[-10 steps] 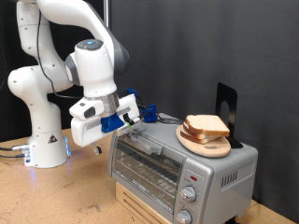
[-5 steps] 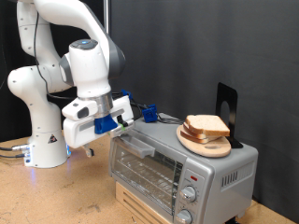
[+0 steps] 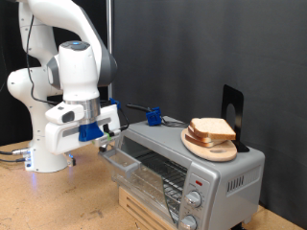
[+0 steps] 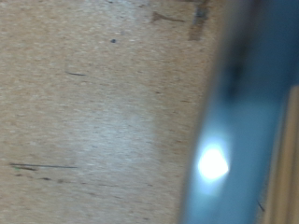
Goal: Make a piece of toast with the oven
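Silver oven (image 3: pixel 182 165) door hangs part-open beside the gripper (image 3: pixel 104 142), grip state unclear; the door handle could slip. Toast (image 3: pixel 213 128) waits on top.

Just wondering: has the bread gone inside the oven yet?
No, the pieces of toast sit on the wooden plate atop the oven.

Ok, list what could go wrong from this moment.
1. The end effector sits at the handle edge of the oven door, which is only partly open; it might slip off and let the door swing back.
2. The pieces of toast lie stacked on a wooden plate on the oven's top; shaking the oven could shift them.
3. The wrist view is blurred, so it offers little guidance.
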You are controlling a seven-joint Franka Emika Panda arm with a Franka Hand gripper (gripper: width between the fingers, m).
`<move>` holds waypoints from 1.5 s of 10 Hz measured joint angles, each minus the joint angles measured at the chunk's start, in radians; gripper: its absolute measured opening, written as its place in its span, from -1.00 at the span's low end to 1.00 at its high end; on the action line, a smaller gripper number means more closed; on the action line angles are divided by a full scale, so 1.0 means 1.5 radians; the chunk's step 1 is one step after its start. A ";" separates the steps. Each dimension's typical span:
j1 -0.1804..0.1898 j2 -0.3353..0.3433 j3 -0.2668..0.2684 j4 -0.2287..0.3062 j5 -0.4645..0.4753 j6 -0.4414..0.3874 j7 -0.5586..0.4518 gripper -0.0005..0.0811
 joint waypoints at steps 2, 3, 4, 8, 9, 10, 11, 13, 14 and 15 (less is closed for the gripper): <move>-0.024 0.023 -0.001 -0.013 -0.069 0.057 0.044 0.99; -0.040 0.037 -0.002 -0.022 -0.106 0.093 0.070 0.99; -0.053 0.055 -0.003 -0.026 -0.134 0.123 0.086 0.99; -0.085 0.133 -0.016 -0.023 -0.192 0.201 0.137 0.99; -0.086 0.155 -0.022 -0.020 -0.220 0.216 0.177 0.99; -0.086 0.177 -0.028 -0.015 -0.240 0.228 0.207 0.99; -0.086 0.201 -0.033 -0.010 -0.254 0.239 0.230 0.99; -0.084 0.248 -0.039 0.005 -0.279 0.258 0.269 0.99; -0.083 0.272 -0.043 0.010 -0.293 0.275 0.283 0.99; -0.080 0.298 -0.048 0.016 -0.307 0.293 0.296 0.99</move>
